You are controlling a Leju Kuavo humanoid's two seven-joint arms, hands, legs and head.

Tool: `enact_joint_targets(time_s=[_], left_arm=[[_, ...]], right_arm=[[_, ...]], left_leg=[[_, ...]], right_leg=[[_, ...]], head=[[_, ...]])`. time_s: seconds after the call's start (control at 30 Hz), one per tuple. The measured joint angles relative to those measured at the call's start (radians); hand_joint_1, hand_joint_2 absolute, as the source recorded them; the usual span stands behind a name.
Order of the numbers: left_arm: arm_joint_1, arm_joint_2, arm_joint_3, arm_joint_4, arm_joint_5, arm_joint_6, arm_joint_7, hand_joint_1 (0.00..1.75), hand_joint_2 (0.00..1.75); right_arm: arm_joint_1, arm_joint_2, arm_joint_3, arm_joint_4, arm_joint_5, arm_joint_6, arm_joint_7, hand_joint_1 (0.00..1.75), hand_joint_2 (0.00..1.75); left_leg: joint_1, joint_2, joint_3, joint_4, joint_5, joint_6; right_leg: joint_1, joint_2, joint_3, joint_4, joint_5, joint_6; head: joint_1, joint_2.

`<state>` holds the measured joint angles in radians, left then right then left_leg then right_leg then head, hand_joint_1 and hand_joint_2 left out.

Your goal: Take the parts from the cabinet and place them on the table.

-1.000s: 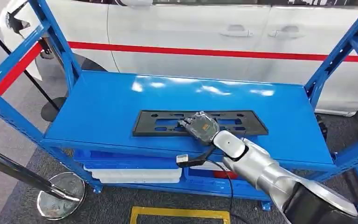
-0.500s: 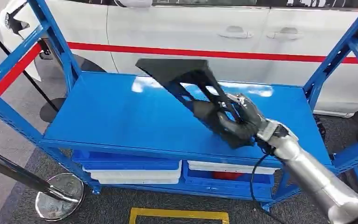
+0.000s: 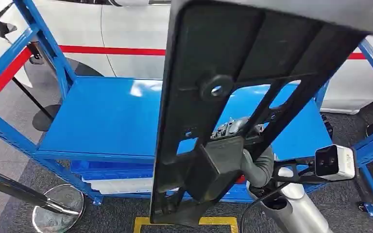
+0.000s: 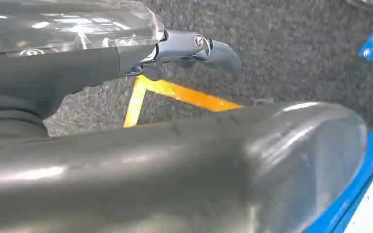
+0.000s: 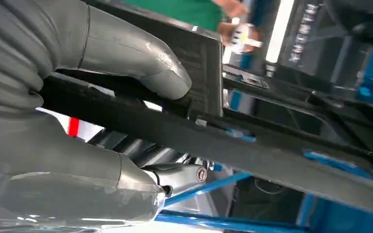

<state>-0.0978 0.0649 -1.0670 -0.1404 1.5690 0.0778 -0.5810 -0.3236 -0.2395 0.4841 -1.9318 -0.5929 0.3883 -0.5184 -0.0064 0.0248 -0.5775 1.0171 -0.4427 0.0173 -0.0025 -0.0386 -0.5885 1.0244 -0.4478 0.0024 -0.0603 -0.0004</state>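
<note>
A long flat black plastic panel (image 3: 213, 58) with cut-outs and a round hole stands almost upright, lifted close in front of my head camera, off the blue shelf top (image 3: 107, 116). My right hand (image 3: 245, 145) grips it near its lower end. In the right wrist view the grey thumb (image 5: 141, 63) presses on one of the panel's black bars (image 5: 252, 145). My left hand (image 4: 189, 46) hangs low over the grey carpet, its fingers apart and holding nothing.
The blue rack's uprights (image 3: 43, 43) flank the shelf, with blue and white bins (image 3: 111, 177) below. A white car (image 3: 126, 39) stands behind. A stanchion base (image 3: 53, 211) sits at the lower left, yellow floor tape (image 3: 218, 222) in front. A person in green (image 5: 199, 9) shows beyond the panel.
My right hand has lifted the panel from flat on the shelf, tilted it up, and brought it close to the camera; it now hides much of the shelf.
</note>
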Motion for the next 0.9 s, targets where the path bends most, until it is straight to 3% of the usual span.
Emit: enact_joint_targets(time_s=[0.07,0.1,0.13,0.17,0.23,0.27,0.3,0.33,0.37,0.43,0.47,0.6,0.63,0.7,0.73,0.77,0.8,0.83,0.87,0.9], left_arm=[[-0.001,0.002,0.0,0.0,0.0,0.002,0.013,0.0,0.0],[-0.002,0.003,0.0,0.0,0.0,0.004,0.018,0.0,0.0],[-0.003,0.005,0.001,0.0,0.0,0.006,0.024,0.0,0.0],[-0.004,0.005,0.002,0.0,0.0,0.008,0.027,0.0,0.0],[-0.003,0.01,0.003,0.001,0.0,0.01,0.033,0.0,0.0],[-0.003,0.011,0.003,0.001,0.0,0.01,0.034,0.0,0.0],[-0.002,0.012,0.003,0.001,0.0,0.009,0.034,0.0,0.0],[-0.002,0.013,0.003,0.001,0.0,0.01,0.034,0.0,0.0],[-0.002,0.016,0.003,0.001,0.0,0.009,0.034,0.0,0.0],[-0.003,0.021,0.003,0.001,-0.001,0.01,0.037,0.0,0.0],[-0.005,0.023,0.002,0.001,-0.001,0.011,0.042,0.0,0.0],[0.0,0.027,0.002,0.002,-0.001,0.022,0.059,0.0,0.0],[-0.003,0.027,0.001,0.002,-0.001,0.026,0.063,0.0,0.0],[-0.003,0.029,0.0,0.002,-0.001,0.031,0.067,0.0,0.0],[-0.001,0.03,-0.001,0.002,0.0,0.033,0.069,0.0,0.0],[-0.001,0.031,-0.002,0.003,-0.001,0.034,0.069,0.0,0.0],[0.0,0.032,-0.003,0.003,-0.001,0.034,0.07,0.0,0.0],[0.001,0.032,-0.004,0.003,0.0,0.037,0.071,0.0,0.0],[0.001,0.033,-0.005,0.003,0.0,0.038,0.071,0.0,0.0],[0.001,0.034,-0.006,0.004,0.0,0.039,0.072,0.0,0.0]], right_arm=[[-0.004,0.0,0.005,-0.006,-0.011,-0.021,0.005,1.64,1.75],[-0.006,0.0,0.008,-0.005,-0.017,-0.029,0.004,1.64,1.75],[-0.012,-0.008,0.016,-0.002,-0.022,-0.037,-0.004,1.64,1.75],[-0.021,-0.013,0.027,0.002,-0.028,-0.045,-0.016,1.64,1.75],[-0.032,-0.021,0.047,0.016,-0.032,-0.065,-0.034,1.64,1.75],[-0.036,-0.023,0.056,0.022,-0.035,-0.077,-0.041,1.64,1.75],[-0.039,-0.024,0.065,0.027,-0.036,-0.098,-0.051,1.64,1.75],[-0.046,-0.024,0.077,0.032,-0.037,-0.124,-0.065,1.64,1.75],[-0.054,-0.024,0.089,0.036,-0.037,-0.148,-0.075,1.64,1.75],[-0.065,-0.025,0.101,0.039,-0.036,-0.182,-0.092,1.64,1.75],[-0.066,-0.026,0.105,0.039,-0.035,-0.193,-0.1,1.64,1.75],[-0.064,-0.026,0.122,0.04,-0.04,-0.217,-0.123,1.64,1.75],[-0.062,-0.026,0.124,0.04,-0.042,-0.219,-0.13,1.64,1.75],[-0.062,-0.026,0.127,0.04,-0.042,-0.222,-0.137,1.64,1.75],[-0.06,-0.025,0.13,0.04,-0.042,-0.228,-0.141,1.64,1.75],[-0.059,-0.025,0.132,0.04,-0.042,-0.234,-0.143,1.64,1.75],[-0.057,-0.025,0.137,0.04,-0.041,-0.236,-0.143,1.64,1.75],[-0.056,-0.025,0.143,0.04,-0.041,-0.237,-0.144,1.64,1.75],[-0.054,-0.025,0.145,0.04,-0.041,-0.238,-0.145,1.64,1.75],[-0.054,-0.025,0.146,0.04,-0.041,-0.238,-0.146,1.64,1.75]], left_leg=[[0.001,0.013,0.003,-0.004,0.003,-0.008],[-0.004,0.016,0.003,-0.003,0.001,-0.015],[0.002,0.002,-0.004,0.011,-0.019,-0.023],[0.004,-0.01,-0.019,0.054,-0.06,-0.03],[0.009,-0.017,-0.077,0.209,-0.152,-0.041],[0.01,-0.017,-0.099,0.271,-0.178,-0.045],[0.012,-0.017,-0.103,0.294,-0.18,-0.047],[0.015,-0.017,-0.084,0.269,-0.161,-0.049],[0.018,-0.017,-0.043,0.2,-0.126,-0.049],[0.023,-0.028,0.069,0.016,-0.065,-0.047],[0.017,-0.038,0.074,-0.006,-0.074,-0.038],[0.013,-0.031,0.058,-0.008,-0.047,-0.006],[0.017,-0.02,0.057,-0.012,-0.034,0.003],[0.015,-0.015,0.034,-0.012,-0.018,0.018],[0.014,-0.012,0.021,-0.011,-0.009,0.018],[0.012,-0.009,0.009,-0.01,-0.001,0.019],[0.011,-0.007,-0.004,-0.007,0.006,0.018],[0.01,-0.006,-0.016,-0.005,0.013,0.016],[0.009,-0.004,-0.027,-0.001,0.018,0.015],[0.008,-0.003,-0.037,0.002,0.023,0.013]], right_leg=[[0.002,0.015,-0.004,-0.002,0.004,-0.006],[-0.008,0.019,-0.004,-0.013,0.013,-0.013],[-0.01,0.019,-0.005,-0.019,0.02,-0.016],[-0.011,0.021,-0.01,-0.02,0.025,-0.024],[-0.01,0.028,-0.02,-0.02,0.032,-0.027],[-0.009,0.031,-0.026,-0.018,0.036,-0.026],[-0.01,0.034,-0.032,-0.017,0.041,-0.024],[-0.01,0.038,-0.039,-0.016,0.046,-0.021],[-0.011,0.042,-0.045,-0.013,0.05,-0.018],[-0.012,0.047,-0.055,-0.004,0.057,-0.009],[-0.007,0.049,-0.06,0.0,0.061,-0.003],[-0.01,0.055,-0.063,-0.008,0.083,0.026],[-0.016,0.052,-0.071,0.004,0.067,0.029],[-0.016,0.047,-0.108,0.1,-0.04,0.034],[-0.017,0.046,-0.133,0.188,-0.1,0.038],[-0.017,0.046,-0.149,0.257,-0.134,0.04],[-0.017,0.045,-0.151,0.298,-0.143,0.041],[-0.017,0.044,-0.13,0.291,-0.128,0.04],[-0.016,0.044,-0.09,0.247,-0.1,0.037],[-0.015,0.043,-0.032,0.167,-0.069,0.032]], head=[[0.0,0.0],[0.0,0.0],[0.0,0.0],[0.0,0.0],[0.0,0.0],[0.0,0.0],[0.0,0.0],[0.0,0.0],[0.0,0.0],[0.0,0.0],[0.0,0.0],[0.0,0.0],[0.0,0.0],[0.0,0.0],[0.0,0.0],[0.0,0.0],[0.0,0.0],[0.0,0.0],[0.0,0.0],[0.0,0.0]])
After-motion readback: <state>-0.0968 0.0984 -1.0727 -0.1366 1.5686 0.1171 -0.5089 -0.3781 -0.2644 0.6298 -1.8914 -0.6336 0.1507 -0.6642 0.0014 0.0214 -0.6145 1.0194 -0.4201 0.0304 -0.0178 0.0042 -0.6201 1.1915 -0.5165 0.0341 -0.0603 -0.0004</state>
